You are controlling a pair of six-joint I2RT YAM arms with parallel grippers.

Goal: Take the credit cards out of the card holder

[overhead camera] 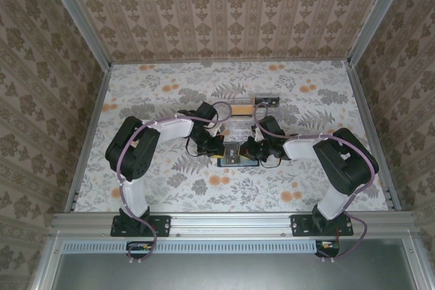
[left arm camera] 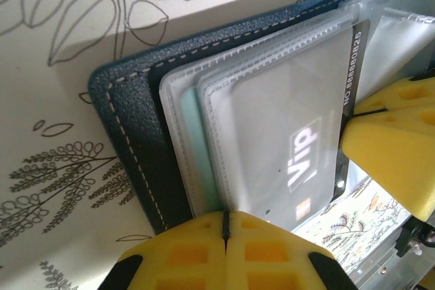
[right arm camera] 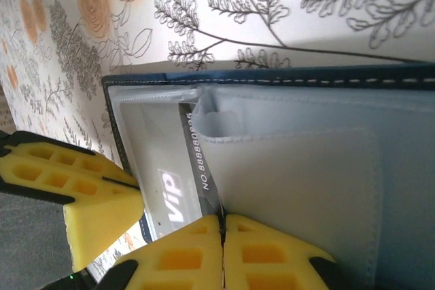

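The card holder [overhead camera: 230, 154] lies open on the flowered table, dark blue with white stitching [left arm camera: 129, 134] [right arm camera: 272, 76] and frosted plastic sleeves. A dark card marked "Vip" [left arm camera: 292, 168] [right arm camera: 170, 188] sits in one sleeve, its dark numbered strip poking out. A teal card's edge [left arm camera: 192, 140] shows in a sleeve behind it. My left gripper [left arm camera: 225, 216] [overhead camera: 223, 149] is shut on the edge of a sleeve leaf. My right gripper [right arm camera: 223, 221] [overhead camera: 247, 150] is shut at the "Vip" card's dark strip. Both meet over the holder.
Behind the holder lie a small clear item with a tan patch [overhead camera: 239, 110] and a grey strip-like piece [overhead camera: 267, 100]. Patterned walls with metal rails [overhead camera: 88, 134] close the table on three sides. The arms' elbows [overhead camera: 132, 147] [overhead camera: 343, 157] spread outward.
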